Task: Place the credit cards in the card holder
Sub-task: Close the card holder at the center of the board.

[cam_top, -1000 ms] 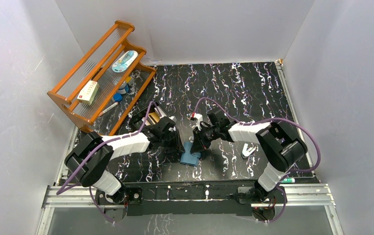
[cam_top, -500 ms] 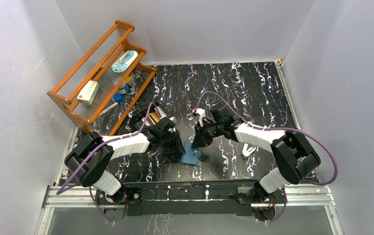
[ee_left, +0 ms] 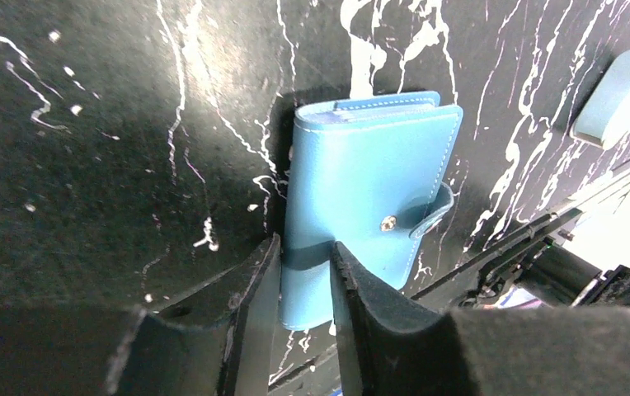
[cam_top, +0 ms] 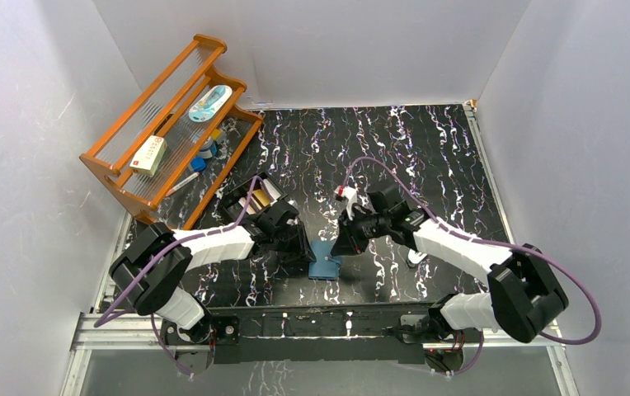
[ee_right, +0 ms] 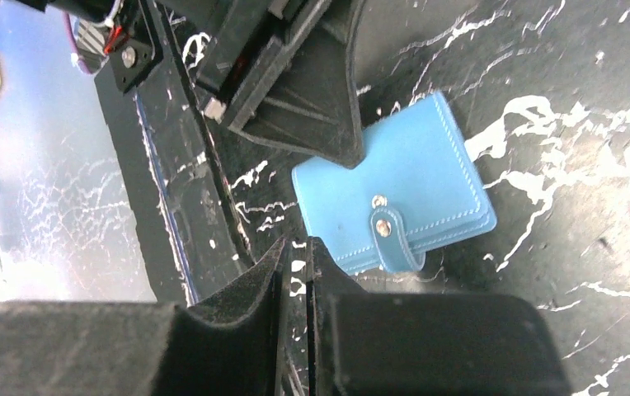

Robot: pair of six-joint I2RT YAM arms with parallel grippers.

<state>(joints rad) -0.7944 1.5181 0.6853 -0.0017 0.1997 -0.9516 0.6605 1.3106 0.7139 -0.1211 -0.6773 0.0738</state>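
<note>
The blue card holder [cam_top: 325, 262] lies flat and closed on the black marbled tabletop [cam_top: 427, 148], low in the middle of the overhead view, between the two arms. Its snap tab [ee_right: 390, 235] is unbuttoned. The left claw [ee_left: 305, 244] sits over one end of the holder with its fingers a little spread, and blue leather shows in the gap between them. I can't tell whether it is touching. The right claw [ee_right: 297, 247] is pressed almost together with nothing in it, just off the holder's edge. A black box [cam_top: 250, 198] sits up and to the left of the holder, and a wooden rack [cam_top: 171, 124] fills the upper left.
</note>
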